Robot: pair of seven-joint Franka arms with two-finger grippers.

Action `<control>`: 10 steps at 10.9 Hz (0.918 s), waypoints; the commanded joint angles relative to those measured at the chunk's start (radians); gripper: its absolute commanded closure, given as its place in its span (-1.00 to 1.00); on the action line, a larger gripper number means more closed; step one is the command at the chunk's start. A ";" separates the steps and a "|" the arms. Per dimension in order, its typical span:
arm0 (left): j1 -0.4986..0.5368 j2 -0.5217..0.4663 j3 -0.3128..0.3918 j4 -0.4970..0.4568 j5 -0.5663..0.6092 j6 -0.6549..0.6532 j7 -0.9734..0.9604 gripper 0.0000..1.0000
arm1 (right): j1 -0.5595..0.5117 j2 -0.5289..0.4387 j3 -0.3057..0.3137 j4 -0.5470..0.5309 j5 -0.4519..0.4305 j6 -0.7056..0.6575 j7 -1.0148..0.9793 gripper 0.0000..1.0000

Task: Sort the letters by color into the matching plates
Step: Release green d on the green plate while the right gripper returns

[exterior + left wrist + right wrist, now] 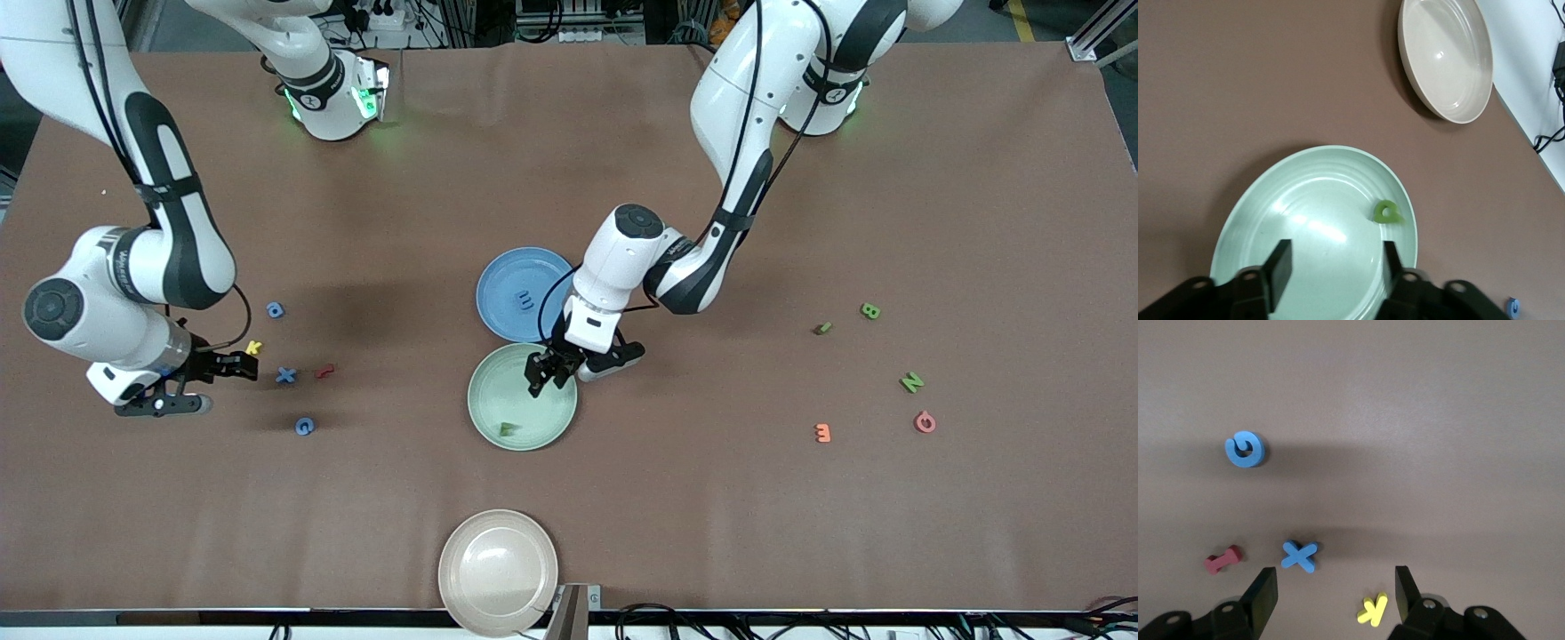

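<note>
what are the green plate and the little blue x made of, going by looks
Green plate: probably glazed ceramic or hard glossy plastic; it shows bright highlights and moulded concentric ridges. Blue X: likely foam; thick, matte, with soft rounded edges and no shine.

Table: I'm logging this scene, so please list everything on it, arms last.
blue plate: one, mid-table
green plate: one, mint, beside it, nearer the camera
cream plate: one, nearest the camera
blue letters: four; one on the blue plate, three at the right arm's end
green letters: four; one in the green plate, three at the left arm's end
yellow letter, red letter: one each, among the loose blue ones
orange letter, pink letter: one each, near the loose green ones
left gripper: open, empty, over the green plate
right gripper: open, empty, by the yellow letter
</note>
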 commanded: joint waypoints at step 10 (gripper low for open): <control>0.112 -0.214 0.054 -0.042 0.035 -0.584 0.228 -1.00 | 0.051 0.126 0.009 -0.016 0.007 0.085 0.025 -0.47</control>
